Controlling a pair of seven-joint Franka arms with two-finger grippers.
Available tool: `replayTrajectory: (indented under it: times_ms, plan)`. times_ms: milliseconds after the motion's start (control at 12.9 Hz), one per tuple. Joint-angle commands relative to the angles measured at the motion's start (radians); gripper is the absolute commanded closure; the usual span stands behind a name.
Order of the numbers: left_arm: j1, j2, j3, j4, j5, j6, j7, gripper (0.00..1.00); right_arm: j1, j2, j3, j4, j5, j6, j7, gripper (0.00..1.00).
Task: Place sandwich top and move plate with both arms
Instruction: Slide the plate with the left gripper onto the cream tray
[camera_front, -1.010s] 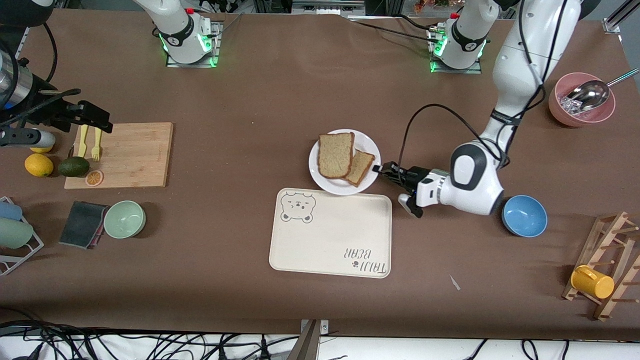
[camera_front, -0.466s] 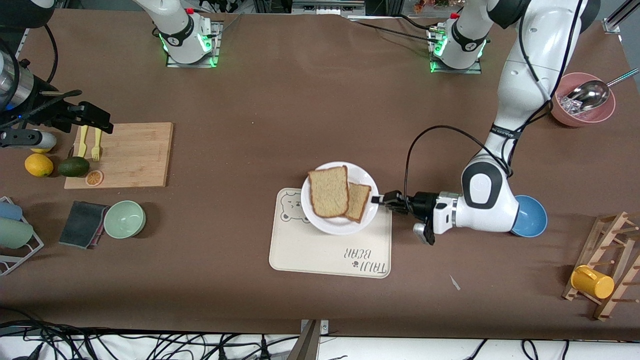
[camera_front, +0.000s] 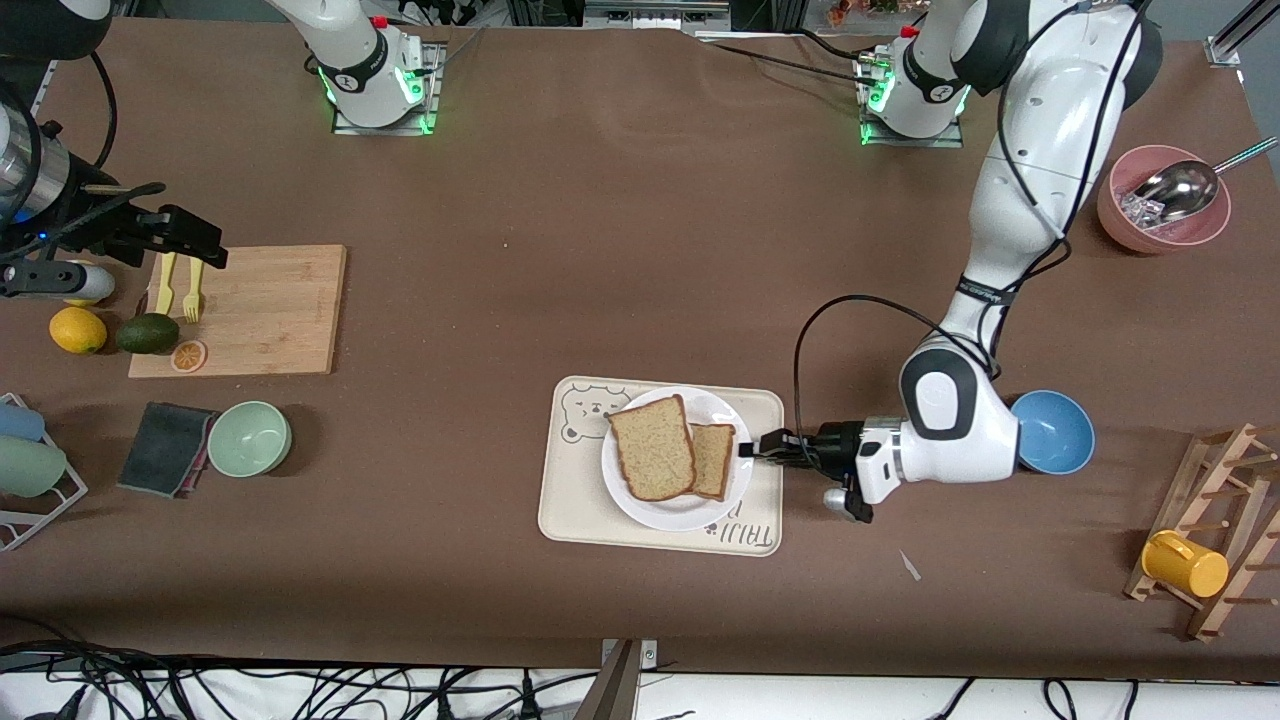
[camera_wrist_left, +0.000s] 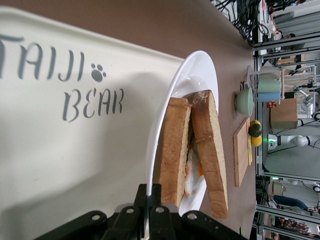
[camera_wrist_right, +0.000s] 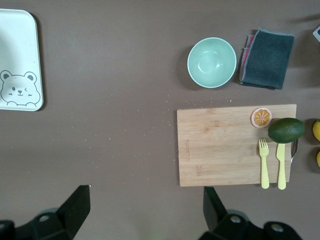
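— Where's the plate (camera_front: 678, 512)?
— Over the bear tray (camera_front: 570, 505), its rim clamped in the left gripper (camera_front: 748, 448) jaws. The sandwich top (camera_front: 652, 449) lies on it, overlapping a smaller slice (camera_front: 714, 460).
— And the right gripper (camera_front: 205, 243)?
— Waiting over the cutting board (camera_front: 270, 310) at its end of the desk, jaws wide apart

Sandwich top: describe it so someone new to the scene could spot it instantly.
Find the cream bear-print tray in the middle of the table, near the front camera. A white plate sits over it, its rim pinched by the left gripper. The sandwich top is the larger, lighter tan slice with a dark crust, overlapping a smaller, darker slice.
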Motion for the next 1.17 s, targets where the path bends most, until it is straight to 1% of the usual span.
replayTrajectory:
  times_ms: [0, 155, 466, 544, 621, 699, 1010, 1087]
  plan:
    - [-0.036, 0.041, 0.002, 0.058, -0.051, 0.011, -0.035, 1.00, -0.003, -0.008, 0.007, -0.011, -0.015, 0.010, 0.000, 0.00]
    - [-0.070, 0.065, 0.002, 0.057, -0.081, 0.074, -0.018, 1.00, -0.003, -0.008, 0.007, -0.011, -0.015, 0.010, 0.000, 0.00]
    - [-0.083, 0.065, 0.003, 0.054, -0.083, 0.074, -0.018, 1.00, -0.003, -0.003, 0.007, -0.011, -0.016, 0.015, 0.000, 0.00]
    - [-0.083, 0.067, 0.003, 0.049, -0.081, 0.074, -0.015, 0.82, -0.003, -0.001, 0.007, -0.011, -0.016, 0.015, -0.002, 0.00]
    - [-0.080, 0.065, 0.003, 0.049, -0.078, 0.074, -0.015, 0.30, -0.003, -0.001, 0.007, -0.011, -0.016, 0.015, -0.002, 0.00]
    - [-0.073, 0.058, 0.005, 0.049, -0.071, 0.072, -0.016, 0.00, -0.003, -0.001, 0.007, -0.011, -0.016, 0.016, -0.003, 0.00]
    - [-0.067, 0.007, 0.014, 0.038, -0.057, 0.066, -0.033, 0.00, -0.003, -0.001, 0.007, -0.011, -0.016, 0.018, -0.003, 0.00]
    - [-0.064, -0.005, 0.022, 0.038, -0.014, 0.063, -0.035, 0.00, -0.003, -0.001, 0.007, -0.011, -0.018, 0.018, -0.003, 0.00]
